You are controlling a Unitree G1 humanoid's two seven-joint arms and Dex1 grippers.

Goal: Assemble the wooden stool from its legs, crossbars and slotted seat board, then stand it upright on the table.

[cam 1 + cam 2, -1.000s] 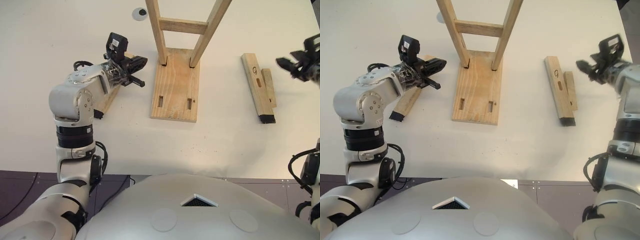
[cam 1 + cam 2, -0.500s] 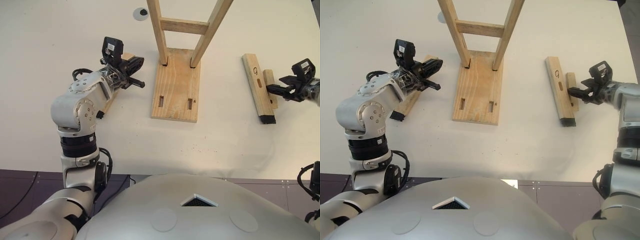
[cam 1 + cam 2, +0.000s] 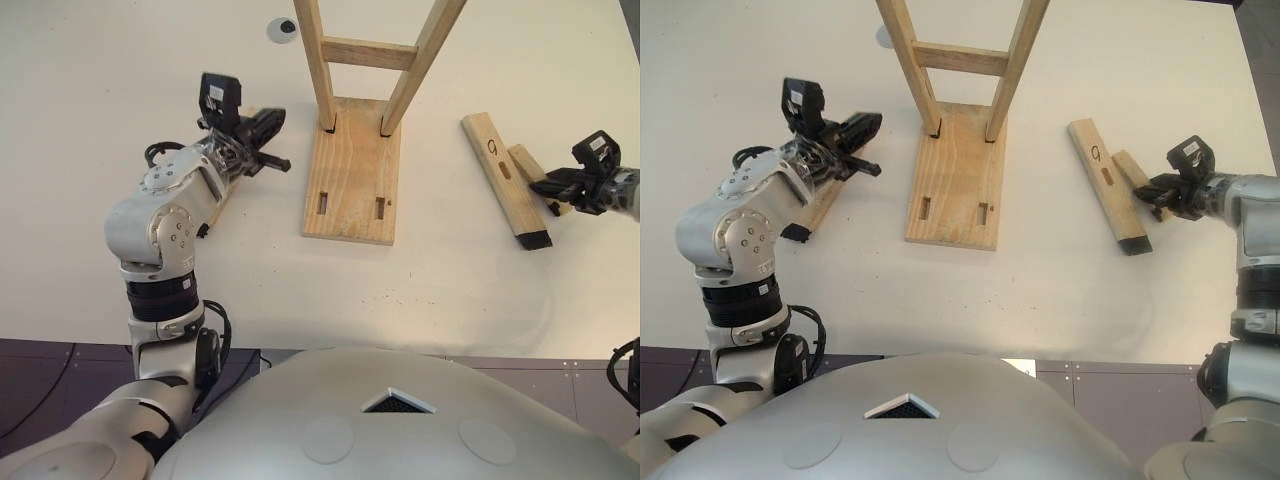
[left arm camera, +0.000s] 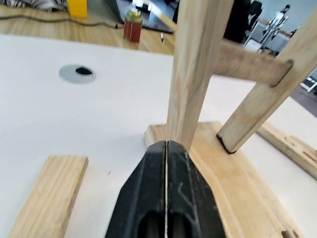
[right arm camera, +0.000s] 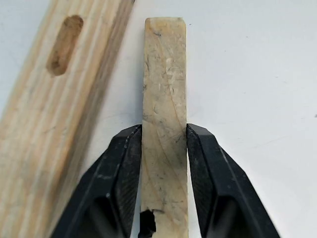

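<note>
A: Where does the job stand?

B: The seat board (image 3: pixel 352 150) lies flat in the middle of the frame. One leg pair (image 3: pixel 368 50) stands in its far slots, and the two near slots are empty. I'd guess it is roughly halfway.

A: And the right gripper (image 5: pixel 163 131)?

B: It is at the right edge. Its fingers (image 5: pixel 124 163) pinch a short crossbar (image 5: pixel 165 64) around its middle, and the bar lies on the tabletop (image 3: pixel 120 60). A slotted leg (image 3: pixel 500 175) lies just to the left of the bar.

A: What worries you?

B: The hold sits near the bar's middle, but on lifting, the bar may still sag or twist between the fingers. It could also nudge the slotted leg askew, and then the bar's end would not meet the slot squarely.

A: The left side?

B: The left gripper (image 4: pixel 166 148) holds nothing, fingers pressed together. It hovers left of centre, close to the nearer standing leg. Another loose leg (image 4: pixel 47 198) lies under that arm. The upright pair looks merely seated in its slots, so a bump from that gripper might tip it out.
</note>
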